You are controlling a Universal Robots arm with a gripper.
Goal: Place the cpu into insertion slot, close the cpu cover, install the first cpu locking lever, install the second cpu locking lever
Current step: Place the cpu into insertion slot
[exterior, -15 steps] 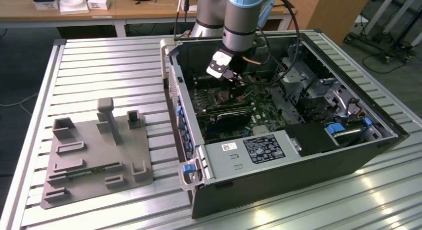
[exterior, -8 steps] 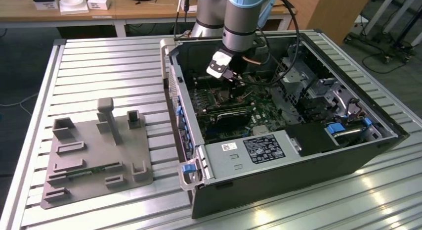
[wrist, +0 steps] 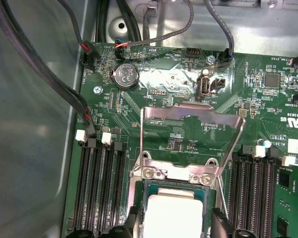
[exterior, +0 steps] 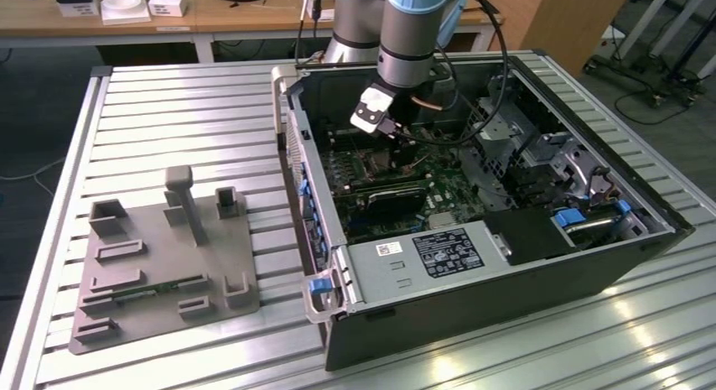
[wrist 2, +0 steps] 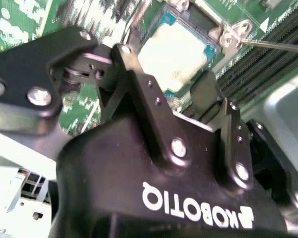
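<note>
So the arm (exterior: 408, 38) is reaching down into the open PC case (exterior: 470, 327), which lies on its side on the slatted metal table (exterior: 179, 113). There's a grey fixture plate (exterior: 157, 277) just beside the case on the exterior view's left.

In both wrist views the cpu (wrist: 173, 215) sits flat in the insertion slot (wrist: 176, 184), pale silver face up. It looks square with the socket's rim, as far as I can see. The gripper (wrist 2: 164, 69) is right over it, straddling the chip. It isn't clamped on the cpu.

The cpu cover (wrist: 213, 114) is flipped up and back on its hinge, and the green board shows through its window. So the socket isn't closed. A thin lever rod (wrist 2: 278, 46) runs past one corner of the socket. Long memory slots (wrist: 97, 188) flank the socket on both sides, and a coin battery (wrist: 125, 76) sits beyond the raised cover.
</note>
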